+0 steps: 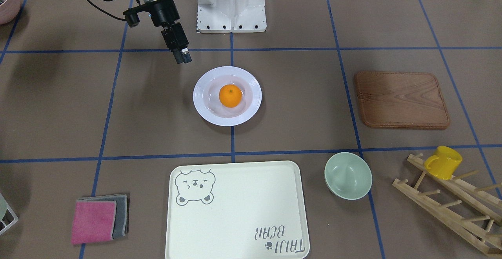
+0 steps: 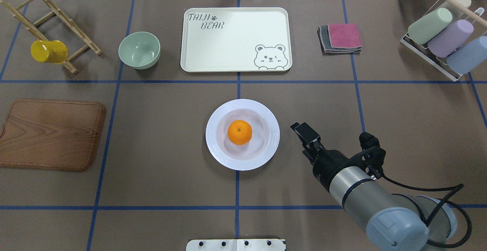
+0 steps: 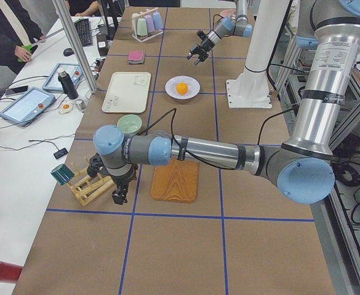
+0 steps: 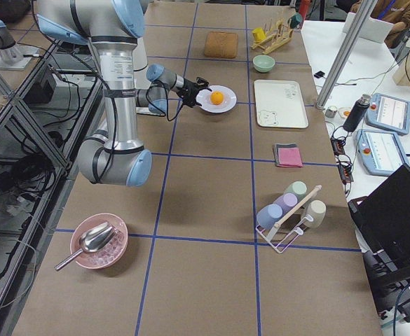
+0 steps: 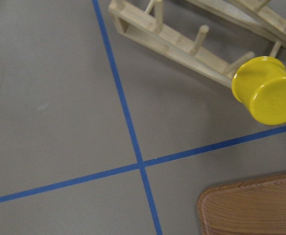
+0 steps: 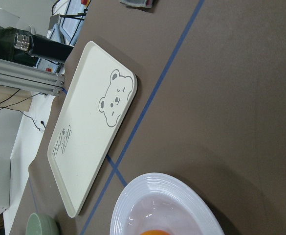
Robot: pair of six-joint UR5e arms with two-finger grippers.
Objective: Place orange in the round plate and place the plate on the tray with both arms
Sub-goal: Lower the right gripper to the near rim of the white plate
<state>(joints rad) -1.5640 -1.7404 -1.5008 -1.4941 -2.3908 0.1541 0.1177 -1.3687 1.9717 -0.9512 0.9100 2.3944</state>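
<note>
The orange lies in the sunken centre of the round white plate, which stands mid-table. The cream tray with the bear drawing sits bare beyond the plate, across a blue tape line. My right gripper hovers a short way to the plate's right, pointing at it, open and holding nothing; it also shows in the front-facing view. My left gripper appears only in the exterior left view, low beside the wooden rack, and I cannot tell whether it is open or shut.
A pale-green bowl stands left of the tray, folded cloths to its right. A wooden board lies at the left. A wooden rack holds a yellow mug. A cup rack is far right.
</note>
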